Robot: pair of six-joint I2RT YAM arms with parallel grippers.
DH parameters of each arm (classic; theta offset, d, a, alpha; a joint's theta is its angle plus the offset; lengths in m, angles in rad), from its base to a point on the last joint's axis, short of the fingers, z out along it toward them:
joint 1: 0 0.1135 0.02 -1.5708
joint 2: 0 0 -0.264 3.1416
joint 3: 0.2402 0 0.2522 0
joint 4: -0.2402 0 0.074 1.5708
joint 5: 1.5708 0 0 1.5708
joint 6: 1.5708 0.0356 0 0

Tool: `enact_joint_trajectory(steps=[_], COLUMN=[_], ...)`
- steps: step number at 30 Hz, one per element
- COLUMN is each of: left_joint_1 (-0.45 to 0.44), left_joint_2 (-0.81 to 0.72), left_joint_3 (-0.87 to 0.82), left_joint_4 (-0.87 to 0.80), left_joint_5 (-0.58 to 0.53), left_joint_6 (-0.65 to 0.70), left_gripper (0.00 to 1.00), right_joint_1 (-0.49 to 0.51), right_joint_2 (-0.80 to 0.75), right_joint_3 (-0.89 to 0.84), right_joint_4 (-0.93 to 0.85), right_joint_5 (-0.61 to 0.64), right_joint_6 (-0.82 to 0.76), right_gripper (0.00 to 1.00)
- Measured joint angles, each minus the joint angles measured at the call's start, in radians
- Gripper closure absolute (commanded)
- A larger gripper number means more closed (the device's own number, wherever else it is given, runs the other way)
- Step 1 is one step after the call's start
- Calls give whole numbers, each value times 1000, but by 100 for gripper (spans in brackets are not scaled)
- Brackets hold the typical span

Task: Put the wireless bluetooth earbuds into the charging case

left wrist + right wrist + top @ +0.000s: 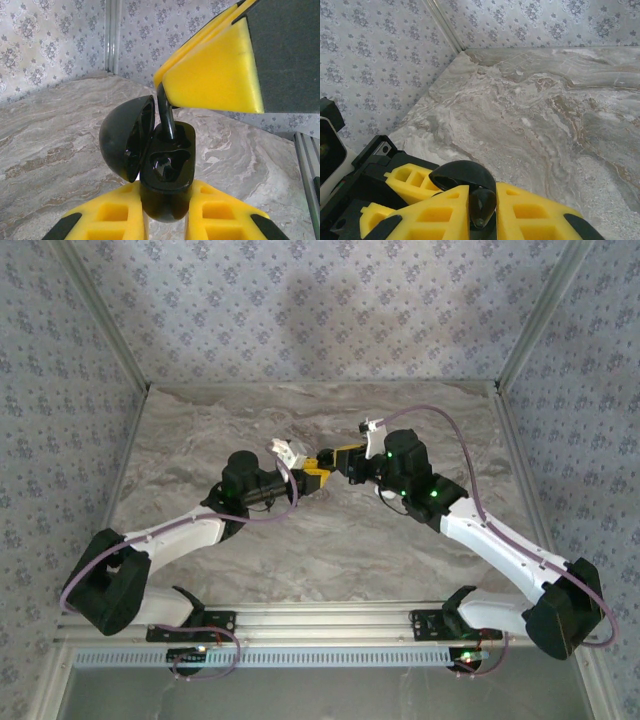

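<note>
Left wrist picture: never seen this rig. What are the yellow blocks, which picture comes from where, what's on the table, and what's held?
The machine is two robot arms bolted side by side at the near edge of a marble-patterned table. The wide picture looks down from above and behind them. The other two pictures come from a camera on each wrist, so the yellow blocks at the bottom of each are that arm's own fingers. The left gripper is shut on a black charging case with its lid swung open. The right gripper is shut on a black earbud, which reaches down into the case. Both things seem to be held above the table rather than lying on it.
</note>
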Motion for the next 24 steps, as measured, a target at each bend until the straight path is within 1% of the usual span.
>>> enact_joint_trajectory(steps=[13, 24], left_joint_1=[1, 1], left_joint_2=[-2, -13], left_joint_3=[4, 4], left_joint_4=[-26, -40], left_joint_5=[3, 17], left_joint_6=[3, 11], left_gripper=[88, 88], right_joint_1=[-21, -66], right_joint_2=[25, 30], right_joint_3=[5, 11], right_joint_4=[-1, -27], right_joint_5=[-95, -200], right_joint_6=[-25, -43], right_gripper=[80, 79])
